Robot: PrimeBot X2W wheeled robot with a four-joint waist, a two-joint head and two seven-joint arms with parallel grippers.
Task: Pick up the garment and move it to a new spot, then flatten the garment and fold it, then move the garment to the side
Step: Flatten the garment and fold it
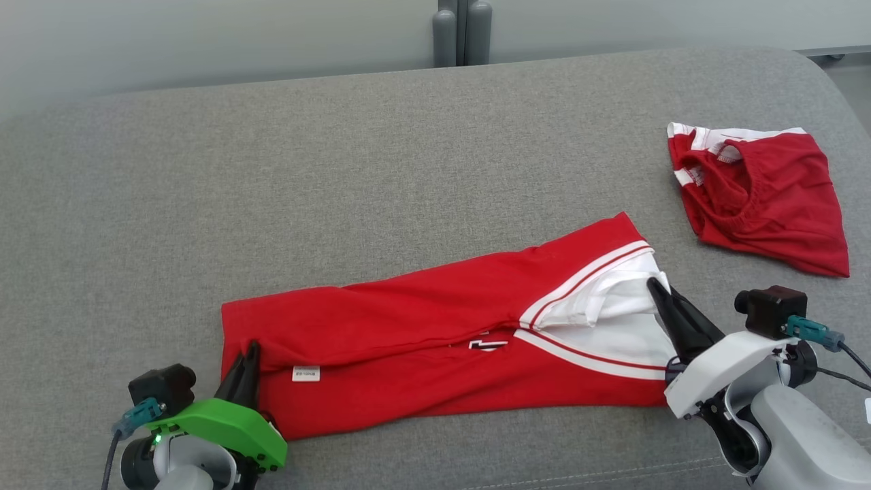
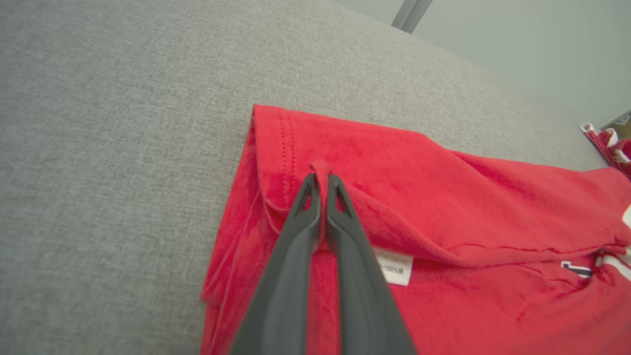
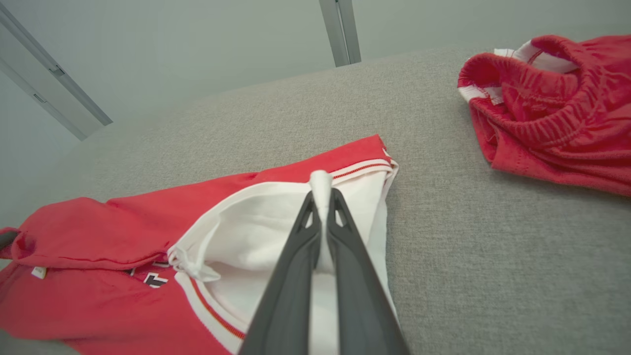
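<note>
We cannot make out the white tag (image 1: 305, 373); a fold of the garment (image 1: 408, 320) hides part of its dark print (image 1: 488, 344).

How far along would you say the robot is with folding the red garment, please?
Done: the red garment lies stretched out on the grey surface, its far long edge already folded over. In hand: left gripper pinches the red hem, right gripper the white end. Left: finishing the fold and moving it aside.
</note>
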